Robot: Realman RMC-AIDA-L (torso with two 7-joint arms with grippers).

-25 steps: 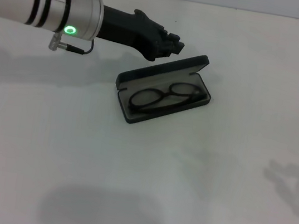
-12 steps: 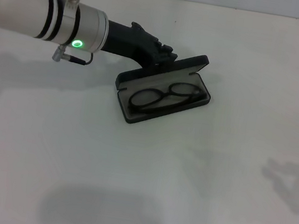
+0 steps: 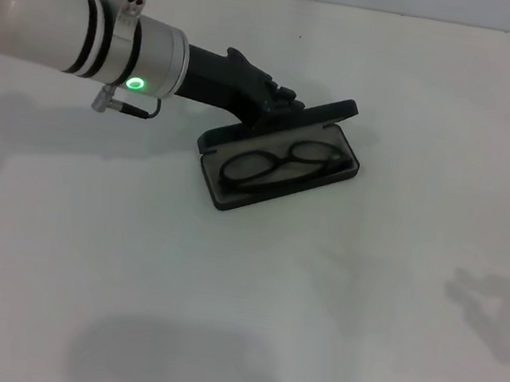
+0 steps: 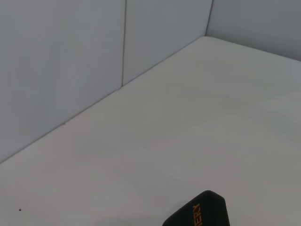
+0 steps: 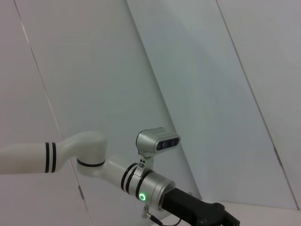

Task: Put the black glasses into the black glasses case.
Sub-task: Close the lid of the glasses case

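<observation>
White bench (image 3: 328, 346) carries everything. Left arm (image 3: 77, 30) is reached in from about 10 o'clock, its left hand (image 3: 282, 107) placed against the back of the lid of the black glasses case (image 3: 279, 161). Finger spread on the left hand cannot be told; nothing is seen gripped, only contact with the lid. Right hand is not seen in any view. The case is sat slightly above centre of the head view, long axis run roughly 8 to 2 o'clock, lid tipped only slightly forward, not closed. The black glasses (image 3: 281, 163) are lain inside the tray on the grey lining, lenses up. A lid corner with gold lettering is caught in the left wrist view.

Judged: placement done, closing under way. Risks: case could be shoved toward 4 o'clock instead of hinged shut if the push is too horizontal; a temple riding over the rim could be pinched.
</observation>
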